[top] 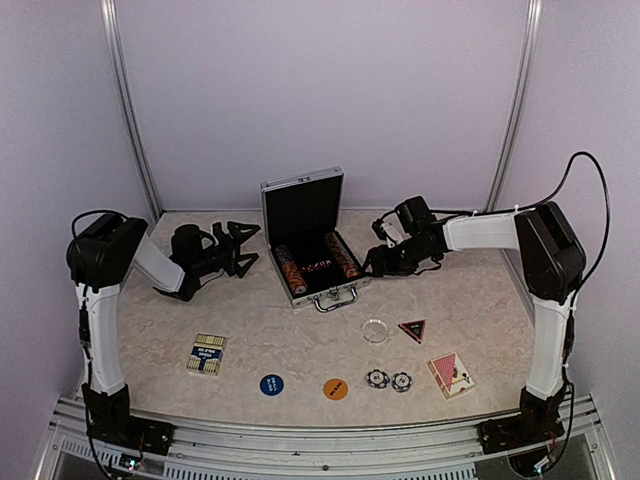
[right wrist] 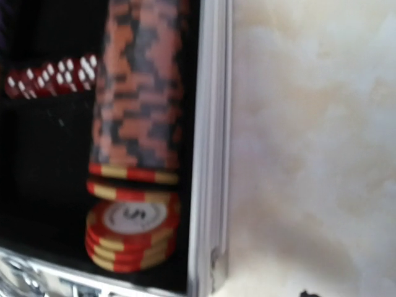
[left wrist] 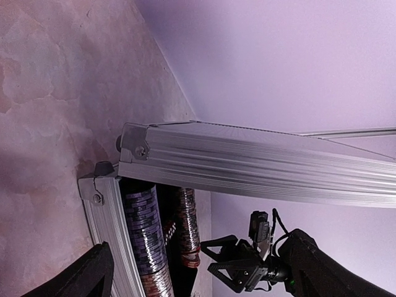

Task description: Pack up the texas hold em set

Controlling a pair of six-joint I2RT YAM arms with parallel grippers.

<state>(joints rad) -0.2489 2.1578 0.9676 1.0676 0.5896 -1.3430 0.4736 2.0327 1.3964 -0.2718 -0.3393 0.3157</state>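
Centrally on the surface (top: pixel 300 340), toward the back, the case (top: pixel 302 205) sits open with its lid upright and two rows of chips (top: pixel 290 268) lying in its tray. The left hand (top: pixel 248 248) hangs spread wide and empty just left of it, while the right hand (top: pixel 376 262) hovers at its right edge, fingers parted with nothing between them. Nearer the arms lie a blue deck (top: pixel 207 353), a red deck (top: pixel 451 373), a blue disc (top: pixel 271 384), an orange disc (top: pixel 336 388), a clear disc (top: pixel 376 329), two loose chips (top: pixel 388 379) and a dark triangle (top: pixel 412 328).

The red-striped chip (right wrist: pixel 133 216) bears a "5"; print on the blue disc (top: pixel 271 384), orange disc (top: pixel 336 388) and card deck (top: pixel 207 354) is too small
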